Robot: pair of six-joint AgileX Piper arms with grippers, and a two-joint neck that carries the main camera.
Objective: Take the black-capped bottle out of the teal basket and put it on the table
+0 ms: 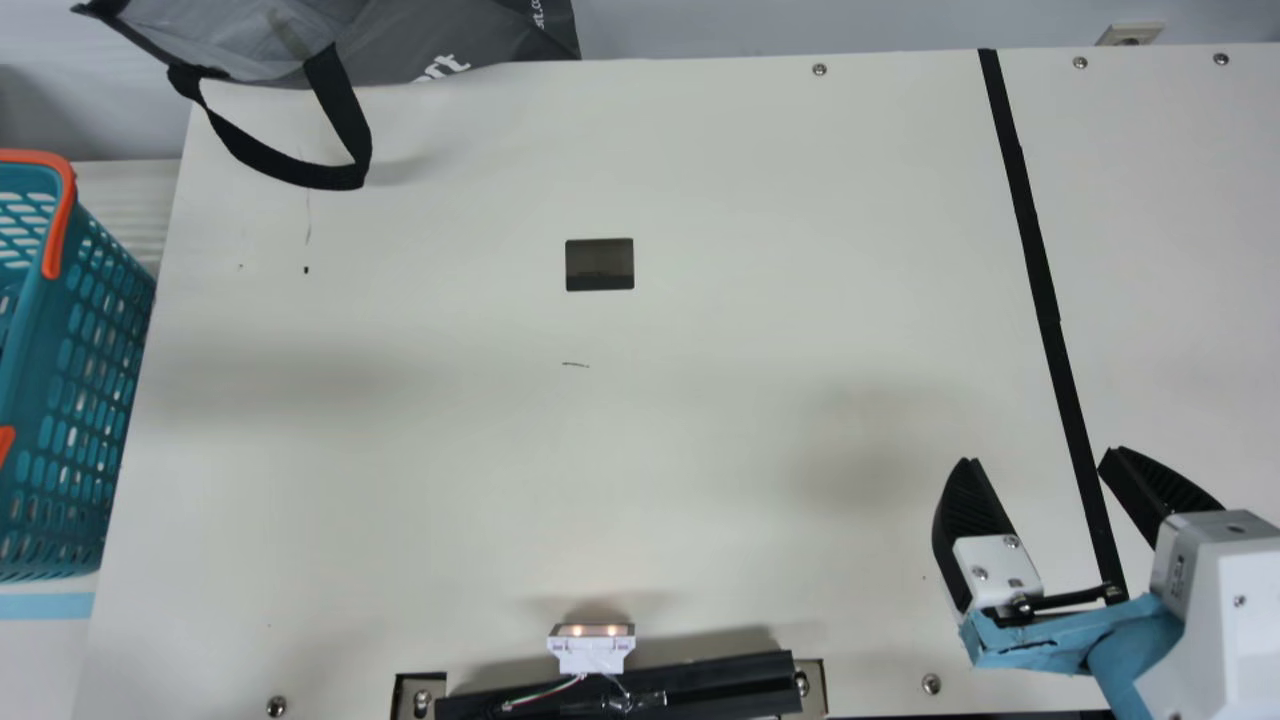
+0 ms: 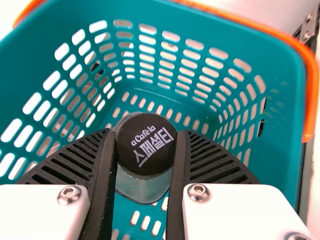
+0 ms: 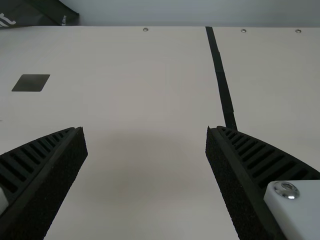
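l tool [image 2: 146, 132] pinching black-capped bottle [image 2: 145, 150] up top, prob. for straight lift past teal basket [image 2: 200, 25] walls | r tool [image 1: 1041, 457] wide, n/a for now

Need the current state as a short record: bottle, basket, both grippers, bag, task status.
bottle: black-capped bottle, inside the basket, cap between the left gripper's fingers
basket: teal basket with orange handles, at the main view's left edge
left_gripper: left gripper, closed on the bottle's cap, one finger each side
right_gripper: right gripper, open and holding nothing, over the table
bag: gray bag with black straps, at the table's far left
task_status: not done, bottle not on the table
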